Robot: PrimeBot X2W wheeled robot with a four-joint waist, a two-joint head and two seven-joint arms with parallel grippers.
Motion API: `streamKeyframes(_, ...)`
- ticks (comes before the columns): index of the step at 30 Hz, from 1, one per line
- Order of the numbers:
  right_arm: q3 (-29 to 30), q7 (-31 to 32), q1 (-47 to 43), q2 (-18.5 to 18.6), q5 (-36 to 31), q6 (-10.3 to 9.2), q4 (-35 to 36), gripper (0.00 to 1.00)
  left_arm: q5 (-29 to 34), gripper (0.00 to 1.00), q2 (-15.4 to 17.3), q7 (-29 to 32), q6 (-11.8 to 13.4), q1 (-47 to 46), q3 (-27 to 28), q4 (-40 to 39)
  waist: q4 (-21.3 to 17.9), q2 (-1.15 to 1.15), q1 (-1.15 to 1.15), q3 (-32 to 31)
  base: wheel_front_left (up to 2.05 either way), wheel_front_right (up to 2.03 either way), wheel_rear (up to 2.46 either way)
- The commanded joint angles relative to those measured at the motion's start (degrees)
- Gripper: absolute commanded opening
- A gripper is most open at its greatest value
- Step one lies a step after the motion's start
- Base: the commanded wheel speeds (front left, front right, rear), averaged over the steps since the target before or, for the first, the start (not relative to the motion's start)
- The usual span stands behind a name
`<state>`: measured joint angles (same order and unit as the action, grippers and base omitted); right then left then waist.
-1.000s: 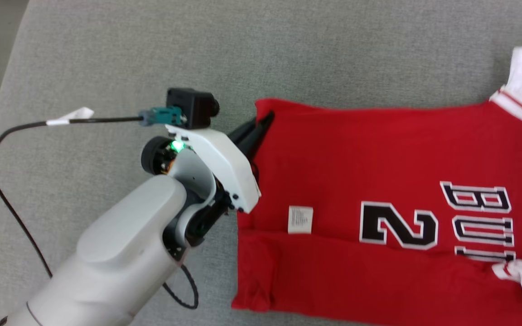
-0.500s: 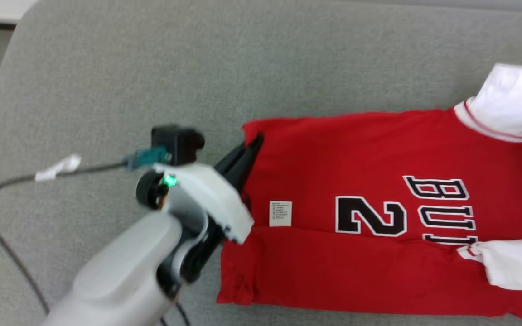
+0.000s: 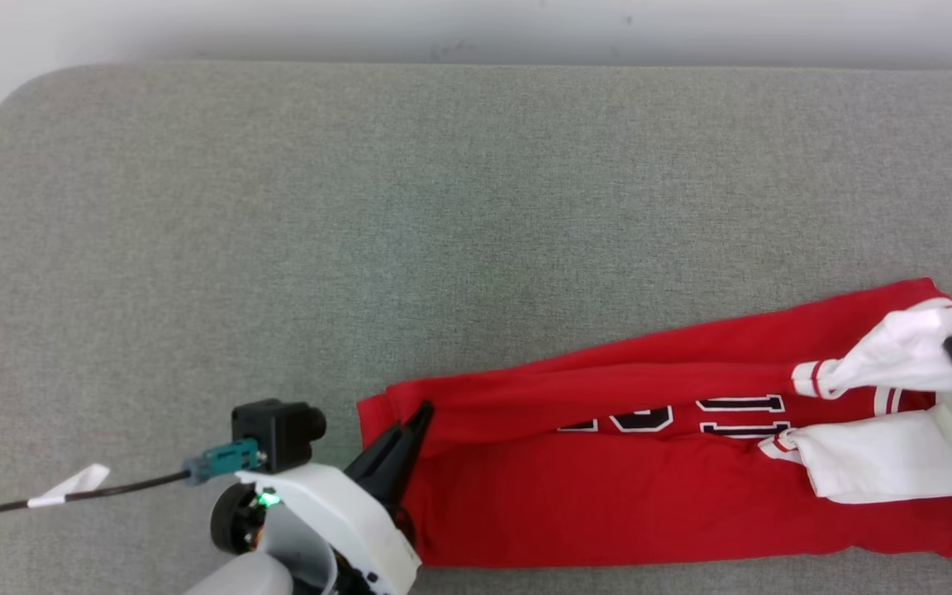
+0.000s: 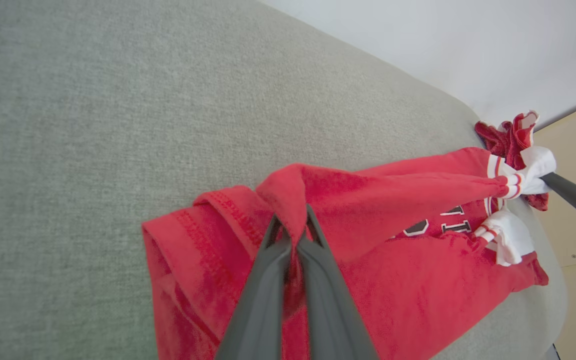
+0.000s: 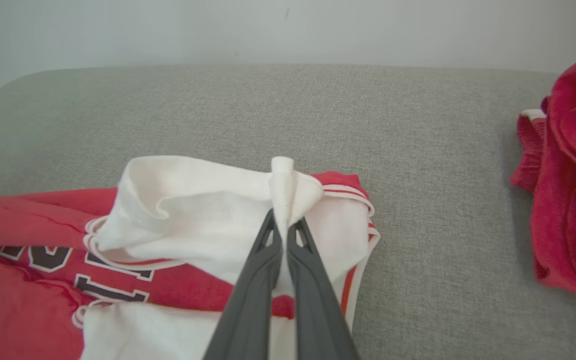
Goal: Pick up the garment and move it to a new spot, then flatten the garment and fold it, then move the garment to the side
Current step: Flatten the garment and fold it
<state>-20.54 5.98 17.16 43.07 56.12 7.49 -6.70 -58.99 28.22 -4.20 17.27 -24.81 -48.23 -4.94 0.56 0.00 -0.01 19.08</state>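
Pinching the red hem, the left gripper (image 3: 420, 411) is clamped on the jersey (image 3: 608, 504); the right gripper (image 5: 282, 222) grips its white sleeve. The jersey lies half-folded near the front edge of the grey cushion (image 3: 360, 207).

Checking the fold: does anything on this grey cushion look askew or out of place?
The jersey lies askew, its lettering half hidden under a lifted fold. A second red garment sits crumpled beyond its sleeve end.
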Motion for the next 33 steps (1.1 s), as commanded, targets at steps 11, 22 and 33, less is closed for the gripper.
streamKeyframes(11, 0.0, 2.3, -5.1, -0.3, 1.3, -0.02, -0.6, 1.00, 6.7, 1.00, 2.5, -5.6, 3.6, 2.6, -1.0, 0.5, -0.6, 0.00, 0.01, -2.6, 0.00, 0.00, 0.00)
streamKeyframes(22, 10.1, 4.1, -7.5, -2.0, 4.9, -0.02, -2.9, 1.00, 26.7, 1.00, -4.1, -10.9, 10.4, 17.1, 13.0, -4.0, -0.7, 0.00, 0.01, -7.3, 0.00, 0.00, 0.00)
streamKeyframes(33, 15.1, 16.1, 4.1, -12.8, -7.9, -0.01, -17.2, 1.00, 39.1, 1.00, -16.9, -10.9, -0.5, 25.1, 24.0, 0.6, 2.4, 0.00, 0.01, -6.0, 0.00, 0.00, 0.00)
